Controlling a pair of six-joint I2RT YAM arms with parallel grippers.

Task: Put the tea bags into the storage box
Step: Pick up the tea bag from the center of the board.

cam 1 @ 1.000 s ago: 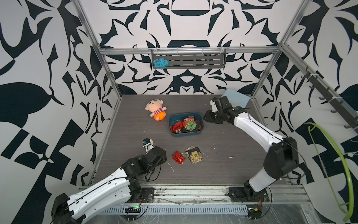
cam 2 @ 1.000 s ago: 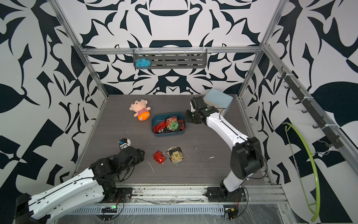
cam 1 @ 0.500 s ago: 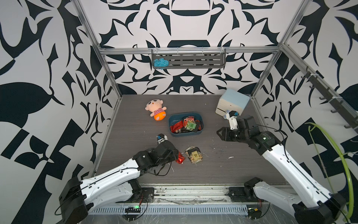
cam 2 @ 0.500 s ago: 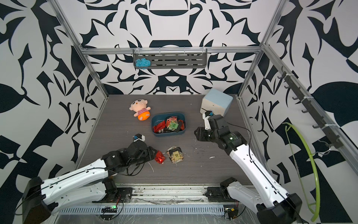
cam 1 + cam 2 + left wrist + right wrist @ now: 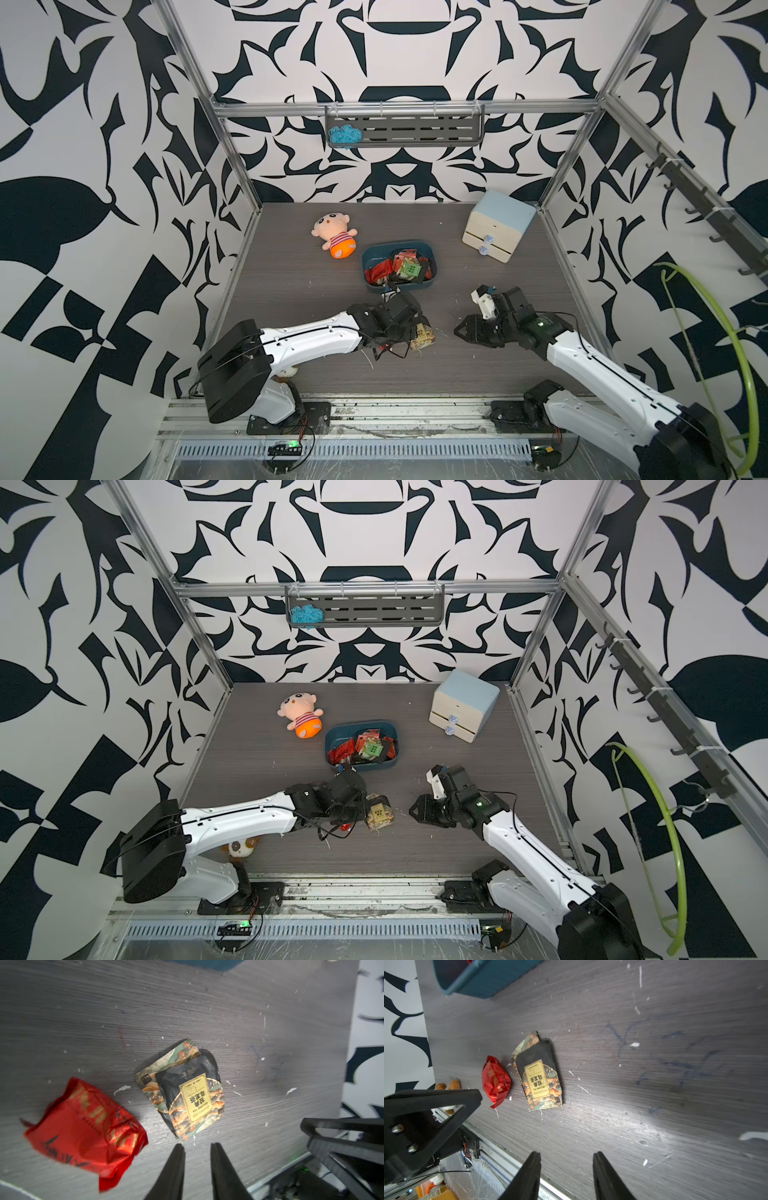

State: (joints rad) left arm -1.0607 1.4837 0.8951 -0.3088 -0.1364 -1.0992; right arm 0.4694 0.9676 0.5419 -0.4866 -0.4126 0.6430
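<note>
Most of the small, crinkly foil tea bags are being held in a heap by the shallow dark teal plastic storage box at mid-table. Three are lying outside it on the grey wood-grain tabletop, near the box's front wall. In the left wrist view, a puffy, creased red foil sachet is being shown just beside a flat black sachet with a yellow label. That one is lying over, and partly covering, a green-and-cream patterned sachet.

The left gripper is being held low, just beside a corner of the stacked pair. Its jaws are only a narrow gap apart, with nothing between them. The right gripper is being held farther off, its jaws spread and empty.

All three are being judged very light, thin and slick, and likely to skid on the wood when nudged. The flat pair is offering almost no height, so a free edge or corner is being judged the best hold. The lower sachet may slip out or come up along with the upper one. The red foil sachet is puffed up, so its raised crumpled middle could be pinched across. A light squeeze is being judged sufficient.
</note>
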